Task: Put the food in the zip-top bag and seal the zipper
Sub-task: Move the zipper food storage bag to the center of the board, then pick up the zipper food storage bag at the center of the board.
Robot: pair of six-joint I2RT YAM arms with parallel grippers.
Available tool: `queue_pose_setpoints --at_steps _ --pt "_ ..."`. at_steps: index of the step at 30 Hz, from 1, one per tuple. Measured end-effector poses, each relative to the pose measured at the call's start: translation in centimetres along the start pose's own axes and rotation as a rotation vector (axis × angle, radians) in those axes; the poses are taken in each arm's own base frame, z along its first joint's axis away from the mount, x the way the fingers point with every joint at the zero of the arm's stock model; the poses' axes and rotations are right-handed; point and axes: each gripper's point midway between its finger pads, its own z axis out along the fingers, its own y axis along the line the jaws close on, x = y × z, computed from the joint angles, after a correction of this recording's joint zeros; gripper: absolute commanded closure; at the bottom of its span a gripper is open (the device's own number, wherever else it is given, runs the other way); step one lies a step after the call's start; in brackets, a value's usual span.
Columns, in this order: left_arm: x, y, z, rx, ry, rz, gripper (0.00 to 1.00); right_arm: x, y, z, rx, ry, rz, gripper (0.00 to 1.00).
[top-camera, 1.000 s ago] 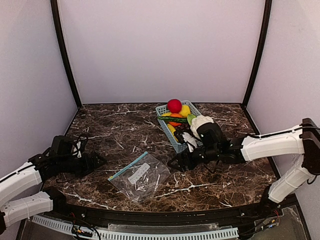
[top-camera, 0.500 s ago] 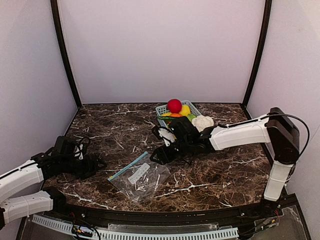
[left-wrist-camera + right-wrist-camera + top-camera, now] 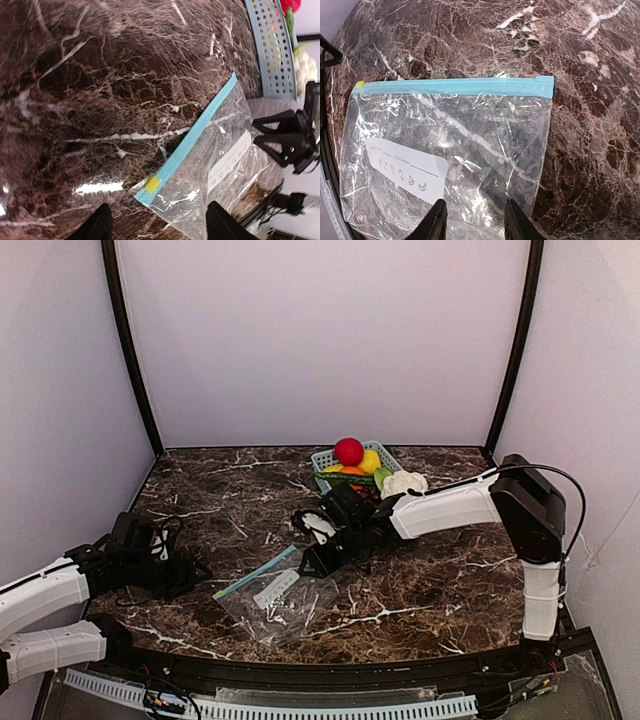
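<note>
The clear zip-top bag (image 3: 281,592) lies flat and empty on the marble table, its white label (image 3: 407,170) facing up. Its light-blue zipper (image 3: 455,86) runs along the far-left edge and has a yellow tab (image 3: 152,184) at one end. My right gripper (image 3: 312,562) is open and hovers over the bag's far right part, its fingers (image 3: 435,222) above the plastic. My left gripper (image 3: 196,569) is open and empty, left of the bag, facing the zipper (image 3: 192,140). The white cauliflower (image 3: 403,483) lies in the basket; a yellow piece (image 3: 370,460) and a light-green piece (image 3: 382,477) sit in it.
The light-blue lattice basket (image 3: 326,458) stands at the back centre and holds a red ball-like fruit (image 3: 348,451) and other toy foods. Walls close the table on three sides. A black rail runs along the near edge.
My right arm has swung left from beside the basket to over the bag. My left arm has barely moved. The bag has moved slightly.
</note>
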Motion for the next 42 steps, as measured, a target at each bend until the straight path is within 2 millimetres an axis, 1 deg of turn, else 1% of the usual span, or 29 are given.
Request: queue_pose_setpoints --at_steps 1,4,6,8,11,14,16,17,19,22,25,31,34,37,42 --pt "0.0 0.0 0.0 0.001 0.0 0.0 0.49 0.0 0.1 0.0 -0.003 0.002 -0.001 0.69" --pt "-0.1 -0.3 0.0 0.013 -0.003 0.0 0.51 0.4 0.1 -0.1 -0.009 0.004 0.007 0.72" --pt "-0.3 -0.5 0.0 0.024 -0.008 0.004 0.5 1.4 -0.1 -0.3 -0.005 0.017 0.019 0.73" --pt "-0.4 -0.7 0.1 0.03 -0.009 0.006 0.49 2.9 -0.2 -0.9 0.0 0.039 0.046 0.73" --pt "-0.4 -0.9 0.3 0.037 -0.006 0.006 0.47 5.0 -0.2 -2.2 0.005 0.055 0.095 0.73" --pt "-0.5 -1.2 0.5 0.051 0.001 0.005 0.46 6.1 0.3 -3.4 0.004 0.05 0.126 0.73" --pt "-0.5 -1.6 0.6 0.069 0.003 0.005 0.39 6.4 0.7 -4.1 0.004 0.04 0.143 0.73" --pt "-0.6 -1.8 0.6 0.082 0.004 0.006 0.37 6.5 1.0 -4.3 0.004 0.031 0.151 0.73" --pt "-0.5 -2.5 0.8 0.112 0.009 0.008 0.36 6.5 1.2 -4.7 0.006 0.013 0.17 0.73" --pt "-0.1 -3.5 1.4 0.151 0.035 0.014 0.37 6.5 1.1 -4.9 0.016 -0.007 0.195 0.73" --pt "0.5 -3.8 2.3 0.156 0.072 0.012 0.38 6.1 0.9 -5.1 0.029 -0.03 0.213 0.73" --pt "1.7 -3.6 3.3 0.154 0.097 -0.01 0.43 4.7 0.9 -6.0 0.042 -0.092 0.219 0.73" --pt "2.4 -3.0 3.7 0.147 0.107 -0.036 0.45 4.1 0.9 -6.3 0.046 -0.115 0.218 0.73" --pt "2.8 -2.4 4.0 0.129 0.11 -0.056 0.46 4.0 0.8 -6.3 0.052 -0.12 0.219 0.73" --pt "3.0 -2.3 4.4 0.128 0.108 -0.075 0.46 4.2 0.6 -5.9 0.055 -0.115 0.224 0.73"
